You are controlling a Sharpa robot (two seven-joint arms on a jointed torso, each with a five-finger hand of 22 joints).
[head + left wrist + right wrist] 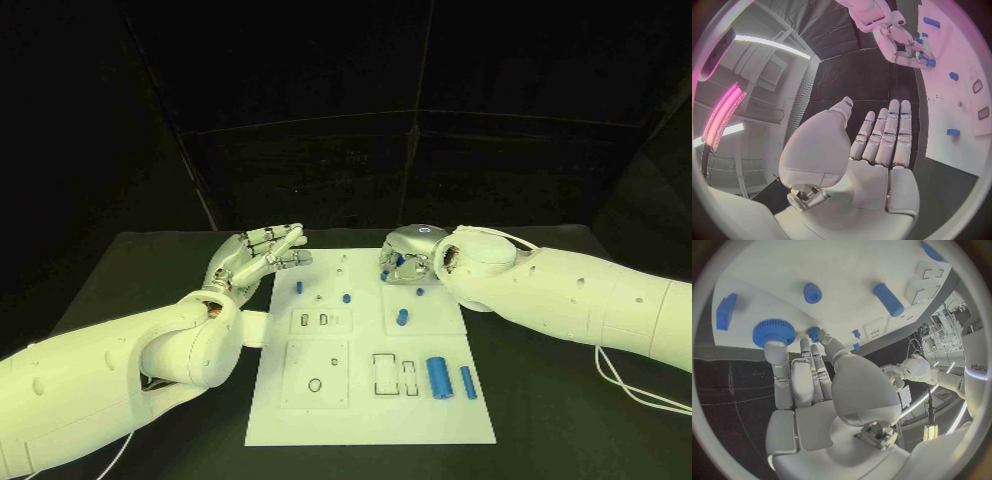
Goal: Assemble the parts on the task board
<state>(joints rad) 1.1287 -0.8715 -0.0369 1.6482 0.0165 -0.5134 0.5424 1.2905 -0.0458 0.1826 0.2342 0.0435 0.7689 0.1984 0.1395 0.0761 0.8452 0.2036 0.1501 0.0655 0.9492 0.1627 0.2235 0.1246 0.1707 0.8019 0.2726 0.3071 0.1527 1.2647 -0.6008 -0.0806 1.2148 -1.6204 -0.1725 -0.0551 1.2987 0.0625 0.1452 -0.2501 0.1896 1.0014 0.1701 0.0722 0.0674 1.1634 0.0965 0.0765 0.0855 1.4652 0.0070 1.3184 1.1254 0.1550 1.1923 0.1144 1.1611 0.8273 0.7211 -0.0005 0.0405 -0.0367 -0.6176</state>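
Two silver hands hover over the far end of the white task board on the black table. Left hand: fingers spread, empty. Right hand: fingertips touching a blue toothed gear standing on the board; whether they grip it I cannot tell. Two blue cylinders lie nearer.

Lower half of task board with a white plate and black-outlined slots; blue cylinders at its right edge.

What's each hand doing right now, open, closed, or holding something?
Left hand: open, fingers straight and apart, holding nothing.
Right hand: fingertips at a blue gear-like part on the task board; whether it grips the part cannot be told.
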